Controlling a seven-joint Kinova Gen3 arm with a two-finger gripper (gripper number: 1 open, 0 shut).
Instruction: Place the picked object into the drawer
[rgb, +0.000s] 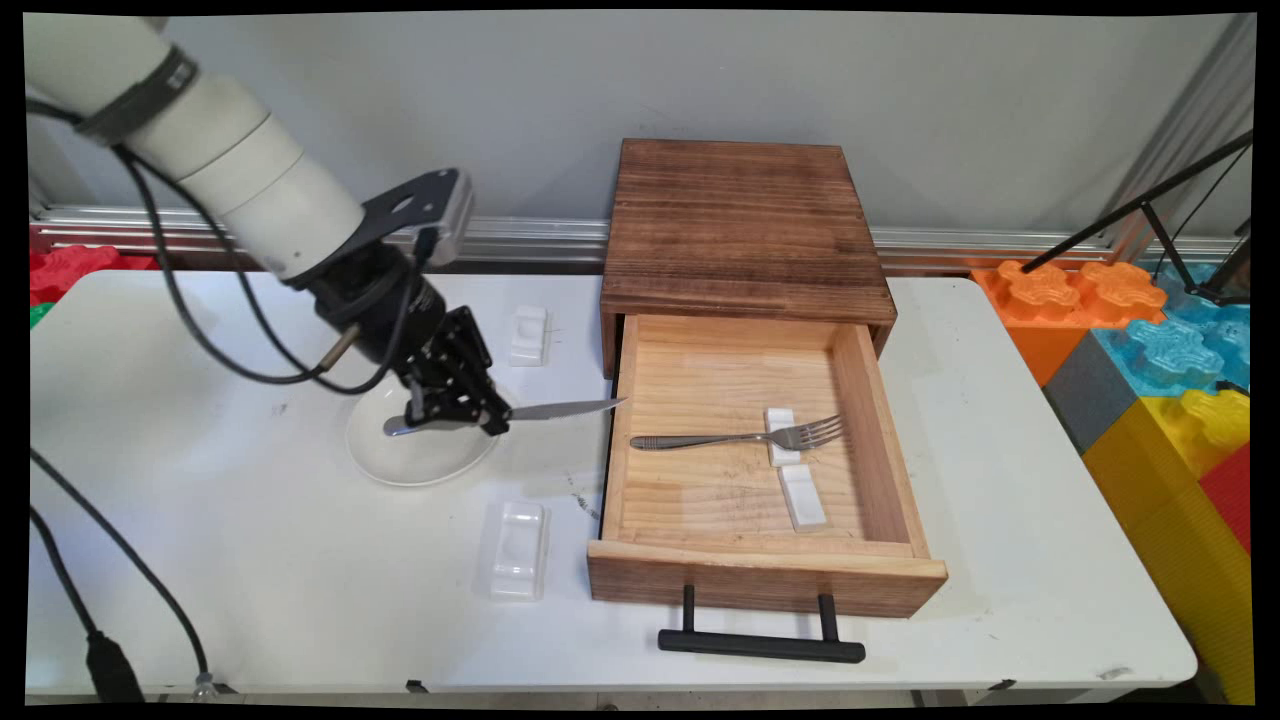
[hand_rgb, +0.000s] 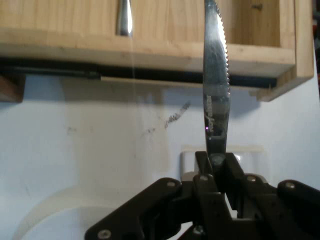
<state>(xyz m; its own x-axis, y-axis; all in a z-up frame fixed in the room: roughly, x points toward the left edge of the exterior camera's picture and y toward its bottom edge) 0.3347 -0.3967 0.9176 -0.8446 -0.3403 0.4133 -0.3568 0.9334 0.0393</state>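
One gripper (rgb: 455, 415) is clamping a serrated knife (rgb: 560, 409) by the handle, jaws shut on it, blade hanging level past the white plate's edge, tip reaching the open drawer's (rgb: 612, 450) left wall. Judgement: lifting it clear of that wall avoids snagging; fork (rgb: 740, 438) is lying inside.

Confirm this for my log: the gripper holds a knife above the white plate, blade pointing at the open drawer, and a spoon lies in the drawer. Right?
Not quite: the main view shows a fork in the drawer, not a spoon. The gripper does hold the knife above the plate.
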